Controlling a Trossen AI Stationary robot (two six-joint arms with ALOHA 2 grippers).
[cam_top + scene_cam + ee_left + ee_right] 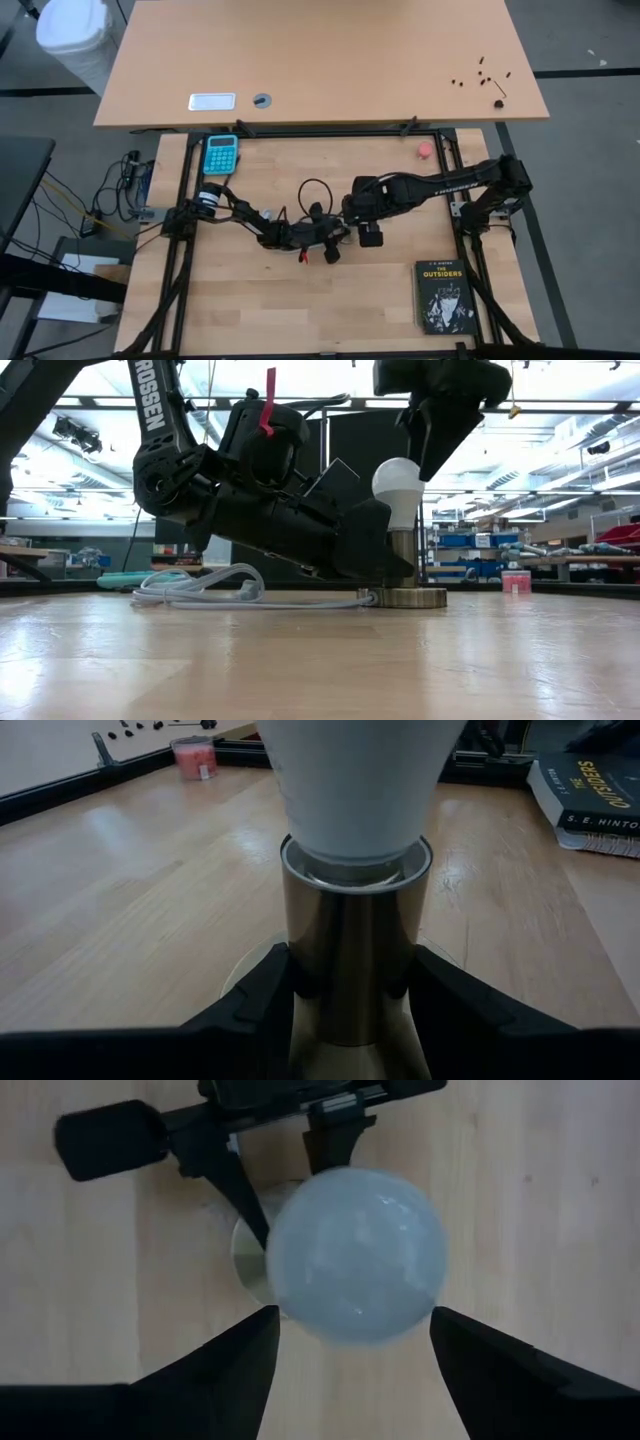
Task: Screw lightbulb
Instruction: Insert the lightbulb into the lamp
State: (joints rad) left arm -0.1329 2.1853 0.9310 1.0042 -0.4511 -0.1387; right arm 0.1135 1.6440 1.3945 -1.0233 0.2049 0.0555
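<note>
Lightbulb [399, 482] stood upright in the metal socket [354, 935] on the counter [300, 660]. Left gripper [350, 985] clamped the socket's stem; right gripper [350, 1345] hung above, fingers closed on either side of the bulb, gripping it.

On the table [300, 310] you have a black book [443, 296] lying flat near the front right corner, its cover reading "The Outsiders". A turquoise calculator [221, 154] sits at the far left edge, and a small pink-red round object [425, 149] at the far right. Beyond stands a second, lighter desk [320, 60] with small black bits [483, 72] scattered on it.
</note>
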